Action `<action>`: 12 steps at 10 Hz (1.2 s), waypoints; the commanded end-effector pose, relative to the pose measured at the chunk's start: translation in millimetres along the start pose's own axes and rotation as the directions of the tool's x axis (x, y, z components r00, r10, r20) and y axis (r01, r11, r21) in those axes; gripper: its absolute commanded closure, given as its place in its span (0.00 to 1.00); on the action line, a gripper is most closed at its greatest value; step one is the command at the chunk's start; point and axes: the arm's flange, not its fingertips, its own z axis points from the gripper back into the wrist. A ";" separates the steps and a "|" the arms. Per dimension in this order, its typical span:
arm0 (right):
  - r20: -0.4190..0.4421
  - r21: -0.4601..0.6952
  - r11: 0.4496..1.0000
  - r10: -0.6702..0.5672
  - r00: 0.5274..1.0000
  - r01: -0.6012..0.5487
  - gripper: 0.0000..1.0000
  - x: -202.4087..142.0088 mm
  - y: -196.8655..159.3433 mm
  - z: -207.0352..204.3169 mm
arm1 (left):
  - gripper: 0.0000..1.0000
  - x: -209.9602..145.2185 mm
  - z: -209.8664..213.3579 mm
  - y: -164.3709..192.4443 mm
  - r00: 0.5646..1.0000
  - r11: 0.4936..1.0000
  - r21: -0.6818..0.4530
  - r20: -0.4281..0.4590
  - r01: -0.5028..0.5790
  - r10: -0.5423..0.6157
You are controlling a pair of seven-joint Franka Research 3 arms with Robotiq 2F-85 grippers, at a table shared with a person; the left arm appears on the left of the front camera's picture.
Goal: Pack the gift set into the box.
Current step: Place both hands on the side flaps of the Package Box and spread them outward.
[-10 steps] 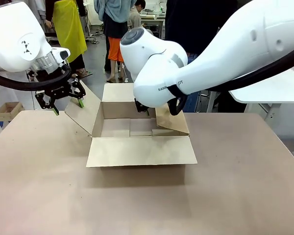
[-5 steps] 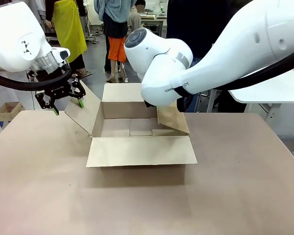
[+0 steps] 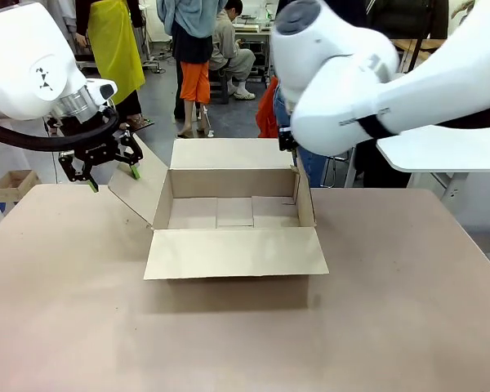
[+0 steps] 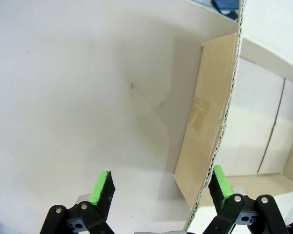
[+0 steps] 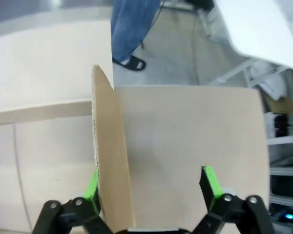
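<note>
You are looking at the box [image 3: 233, 214] sitting open in the middle of the table [image 3: 392, 310], between your two arms. Its far flap [image 3: 229, 153] is folded outward, its near flap [image 3: 237, 253] is lying out flat toward you, its left flap [image 3: 139, 189] is leaning outward and its right flap [image 3: 305, 200] is standing nearly upright. Inside, the box is showing you bare cardboard, the bottom panels meeting at their seams.

Your left gripper [image 3: 114, 181] is hanging at the outer edge of the left flap, above the table, with its jaws spread wide and clamping nothing. In the left wrist view the flap's corrugated edge is running up between the two green pads [image 4: 220, 184], just beside the one on the picture's right.

Your right arm [image 3: 351, 90] is reaching in over the box's right side. In the right wrist view your right gripper [image 5: 151, 185] is straddling the right flap, jaws apart, and the flap is standing edge-on just beside the pad on the picture's left. You cannot tell whether it is touching.

A small carton [image 3: 13, 184] is sitting beyond the table's far left corner; what it is holding you cannot tell.
</note>
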 end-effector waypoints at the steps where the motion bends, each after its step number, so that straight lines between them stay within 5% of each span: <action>1: 0.000 0.135 0.990 -0.030 1.000 0.029 0.00 -12.1 -49.2 -27.8 | 0.00 -0.8 2.6 0.0 1.000 1.000 0.016 0.005 -0.008 0.008; 4: 0.003 0.265 0.953 -0.155 0.988 0.148 0.00 -27.8 -100.6 -56.0 | 0.00 -0.8 2.6 0.0 1.000 1.000 0.016 0.005 -0.008 0.008; 6: -0.023 0.444 0.872 -0.220 0.975 0.207 0.00 -40.5 -115.9 -66.7 | 0.00 -0.8 2.6 0.0 1.000 1.000 0.016 0.005 -0.008 0.008; 7: 0.011 0.256 0.950 -0.187 0.982 0.178 0.00 -24.8 -100.8 -68.8 | 0.00 -0.8 2.6 0.0 1.000 1.000 0.016 0.005 -0.008 0.008; 12: 0.011 0.256 0.950 -0.187 0.982 0.178 0.00 -24.8 -100.8 -68.8 | 0.00 -0.8 2.6 0.0 1.000 1.000 0.016 0.005 -0.008 0.008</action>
